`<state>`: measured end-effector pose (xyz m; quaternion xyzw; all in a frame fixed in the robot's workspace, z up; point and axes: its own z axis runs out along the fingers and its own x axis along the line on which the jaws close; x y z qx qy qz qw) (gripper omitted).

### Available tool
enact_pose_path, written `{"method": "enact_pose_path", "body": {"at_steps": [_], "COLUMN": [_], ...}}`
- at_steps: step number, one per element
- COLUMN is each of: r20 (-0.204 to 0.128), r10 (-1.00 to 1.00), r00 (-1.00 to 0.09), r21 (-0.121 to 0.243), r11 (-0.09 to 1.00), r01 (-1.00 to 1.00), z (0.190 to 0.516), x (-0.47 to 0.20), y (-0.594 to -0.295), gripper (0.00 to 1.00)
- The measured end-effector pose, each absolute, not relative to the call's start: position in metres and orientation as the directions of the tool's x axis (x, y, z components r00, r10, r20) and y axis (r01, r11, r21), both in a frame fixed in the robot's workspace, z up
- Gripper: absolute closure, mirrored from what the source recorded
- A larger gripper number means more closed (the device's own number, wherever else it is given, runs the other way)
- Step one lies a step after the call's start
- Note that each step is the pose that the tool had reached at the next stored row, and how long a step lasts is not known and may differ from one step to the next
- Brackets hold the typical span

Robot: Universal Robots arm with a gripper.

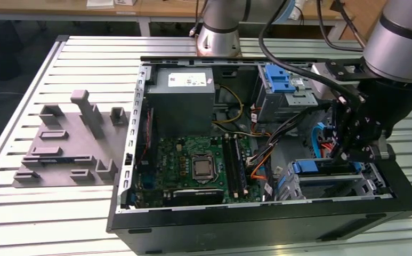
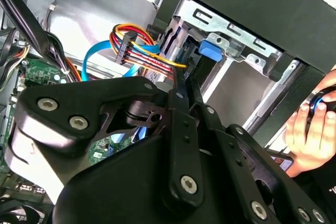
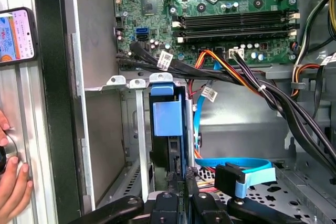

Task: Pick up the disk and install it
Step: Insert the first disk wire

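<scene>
Our gripper (image 1: 348, 154) is clenched on the disk (image 3: 167, 129), edge-on in the drive cage (image 3: 134, 129); we should keep its rails square and press evenly

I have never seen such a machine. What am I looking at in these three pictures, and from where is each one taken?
This is one robot arm working inside an open computer case that lies on a slatted metal table. The exterior view is taken by a camera standing apart from the arm. Both wrist views come from cameras riding on the arm, so they look past its hand into the case. Beside the case lies a grey moulded holder. Inside are a green circuit board and a grey power-supply box. The hand is down at a metal drive cage, where the disk with its blue plastic end stands in a slot. Whether the hand grips it, I cannot tell.
</scene>
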<state>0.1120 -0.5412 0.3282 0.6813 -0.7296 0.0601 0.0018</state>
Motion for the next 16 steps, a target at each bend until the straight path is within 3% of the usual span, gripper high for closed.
{"method": "enact_pose_path", "body": {"at_steps": [14, 15, 16], "r20": [0.084, 0.084, 0.084], "r10": [-0.994, -0.994, -0.994], "r00": [-0.072, -0.072, -0.072], "r21": [-0.082, -0.082, -0.082], "r11": [0.065, 0.065, 0.065], "r01": [-0.995, -0.995, -0.995], "z": [0.3266, 0.3276, 0.3292], "x": [0.1128, 0.1128, 0.1128], "y": [-0.5412, -0.5412, -0.5412], "gripper": [0.82, 0.76, 0.76]}}
